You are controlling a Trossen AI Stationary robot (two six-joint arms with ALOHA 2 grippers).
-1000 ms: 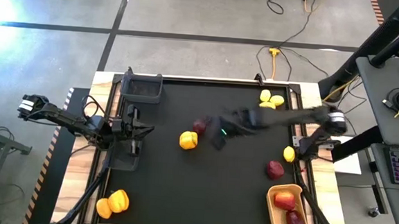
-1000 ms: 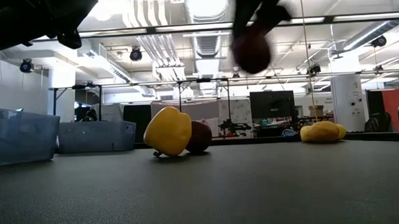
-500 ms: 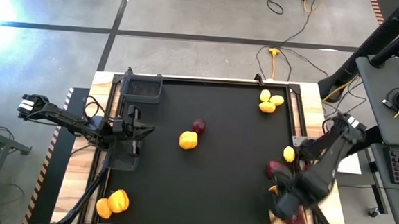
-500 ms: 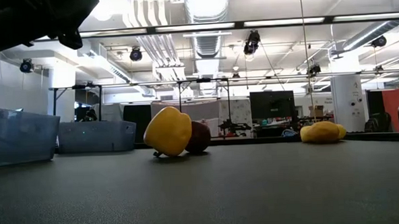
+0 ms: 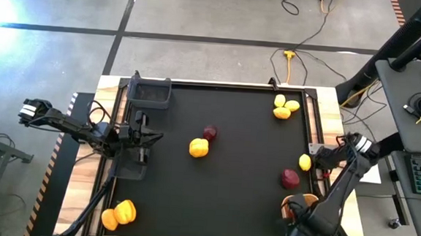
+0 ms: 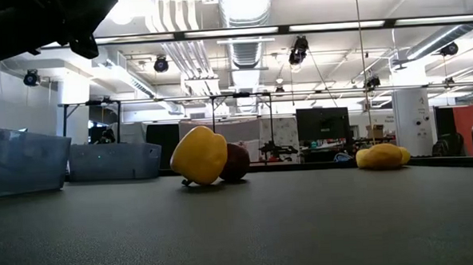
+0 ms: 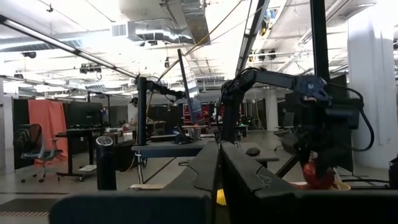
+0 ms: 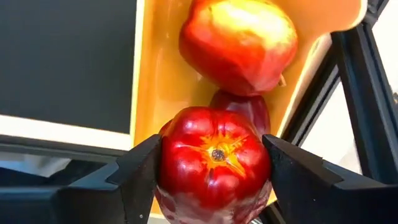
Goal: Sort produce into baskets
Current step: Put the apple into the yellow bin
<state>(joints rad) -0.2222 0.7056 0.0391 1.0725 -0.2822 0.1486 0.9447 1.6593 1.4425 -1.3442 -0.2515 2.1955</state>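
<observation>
Red fruit [image 8: 214, 162], glossy and ribbed, sits clamped between the right gripper [image 8: 214, 168] fingers, one dark finger pressed to each side. Directly beyond the fingers lies the tan tray [image 8: 155, 74], already holding two red pieces [image 8: 239, 40], the nearer one partly hidden behind the held fruit.

Change since one second ago: the right arm was stretched over the middle of the mat with the fruit raised; it has now swung back to the near right corner, and the gripper [image 5: 305, 230] hangs above the tray [image 5: 290, 205], covering most of it in the high view. Half a second ago it was a little short of this position.

Meaning for the task: transport appears complete; release into the tray is judged to be the step in hand. Whether the fruit is low enough for a gentle drop cannot be told.

Remaining produce, well apart from the right gripper: a red fruit [image 5: 289, 179] and a lemon [image 5: 305, 162] just outside the tray, a yellow pepper [image 5: 199, 148] touching a red fruit [image 5: 209, 133] at mid-mat, a yellow cluster [image 5: 285, 106] at the far edge.

The left gripper [image 5: 145, 137] waits at the left edge, its fingers closed together and empty, just beside a dark bin [image 5: 150, 92].
</observation>
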